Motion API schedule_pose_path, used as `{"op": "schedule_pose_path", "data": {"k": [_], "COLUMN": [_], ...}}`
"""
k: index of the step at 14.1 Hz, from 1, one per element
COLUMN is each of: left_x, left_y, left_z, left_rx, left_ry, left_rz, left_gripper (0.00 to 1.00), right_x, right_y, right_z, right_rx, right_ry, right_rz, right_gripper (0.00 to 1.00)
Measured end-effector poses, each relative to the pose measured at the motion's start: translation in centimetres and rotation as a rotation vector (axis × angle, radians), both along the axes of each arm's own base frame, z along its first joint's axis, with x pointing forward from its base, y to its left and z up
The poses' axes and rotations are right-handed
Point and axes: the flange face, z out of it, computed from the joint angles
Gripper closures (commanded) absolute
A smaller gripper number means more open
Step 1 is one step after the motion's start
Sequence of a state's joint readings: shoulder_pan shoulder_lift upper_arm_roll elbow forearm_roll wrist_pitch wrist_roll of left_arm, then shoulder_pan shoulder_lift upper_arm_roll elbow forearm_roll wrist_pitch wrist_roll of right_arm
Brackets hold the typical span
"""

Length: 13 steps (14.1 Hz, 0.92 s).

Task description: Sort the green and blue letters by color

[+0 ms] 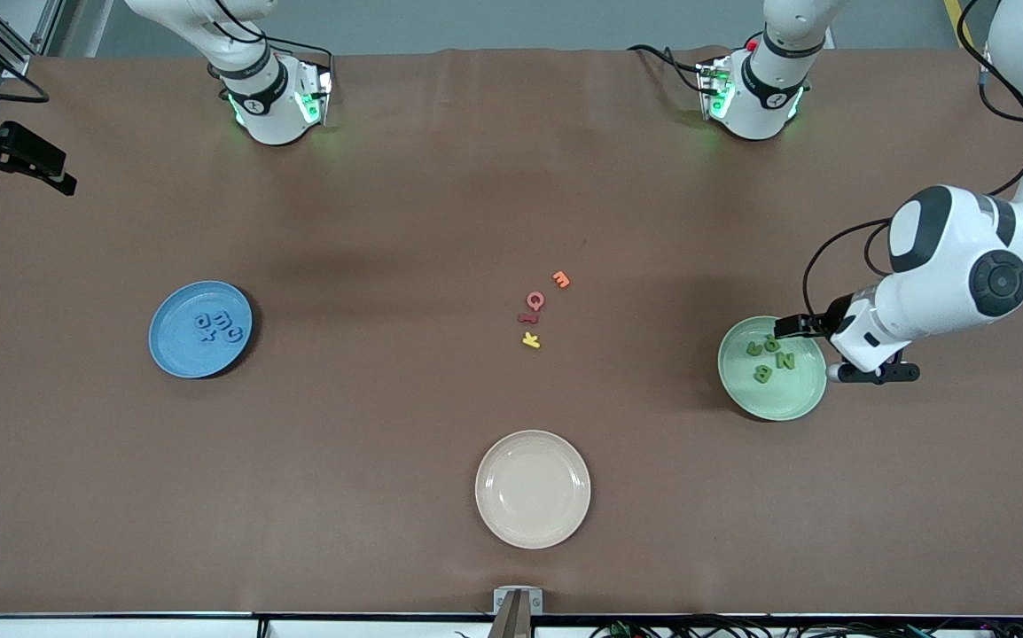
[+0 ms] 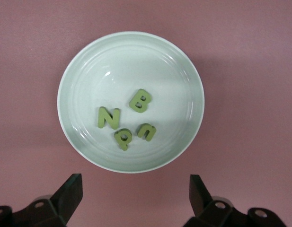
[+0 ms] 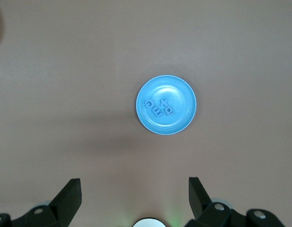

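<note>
A brown table (image 1: 387,221) holds three plates. Four blue letters (image 1: 218,327) lie in the blue plate (image 1: 176,354) toward the right arm's end; four green letters (image 2: 127,120) lie in the green plate (image 2: 84,71) toward the left arm's end. The cream plate (image 1: 533,523) is empty. Sorting looks finished; red, orange and yellow letters (image 1: 535,310) sit mid-table. The left gripper (image 2: 136,194) hovers over the green plate's edge, fingers spread, holding nothing. The right gripper (image 3: 134,196) waits high over the table, fingers spread, empty.

arms: glossy white shells, black joint bands, black round cap | bases: white, green-lit — black cables trailing | left gripper (image 2: 136,201): black fingers, screw holes | right gripper (image 3: 135,201): same
</note>
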<state>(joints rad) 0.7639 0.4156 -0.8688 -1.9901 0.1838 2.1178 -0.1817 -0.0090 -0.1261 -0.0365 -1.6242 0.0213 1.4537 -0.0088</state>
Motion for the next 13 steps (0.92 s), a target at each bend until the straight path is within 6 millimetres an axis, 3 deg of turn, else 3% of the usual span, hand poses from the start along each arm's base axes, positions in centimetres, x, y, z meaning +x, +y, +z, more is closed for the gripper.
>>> {"op": "schedule_pose_path", "data": {"k": [6, 9, 11, 13], "left_x": [-1.1, -2.1, -2.4, -3.0], "left_y": [1.1, 2.8, 3.6, 4.2], "left_z": [1.8, 3.4, 5.6, 9.3], "left_rx": [-0.041, -0.028, 0.015, 0.084], "left_ry": [-0.056, -0.091, -0.129, -0.183], "left_rz": [-0.068, -0.097, -0.094, -0.081], "left_gripper": [0.01, 0.01, 0.01, 0.01], "right_x": [0.0, 0.0, 0.0, 0.0], "right_y": [0.0, 0.0, 0.0, 0.0], "right_z": [-0.2, -0.3, -0.4, -0.4], "right_rx": [0.001, 0.001, 0.001, 0.0], "right_ry": [0.003, 0.005, 0.006, 0.006], "right_rz": [0.0, 0.0, 0.0, 0.0], "right_gripper": [0.0, 0.0, 0.0, 0.0]}}
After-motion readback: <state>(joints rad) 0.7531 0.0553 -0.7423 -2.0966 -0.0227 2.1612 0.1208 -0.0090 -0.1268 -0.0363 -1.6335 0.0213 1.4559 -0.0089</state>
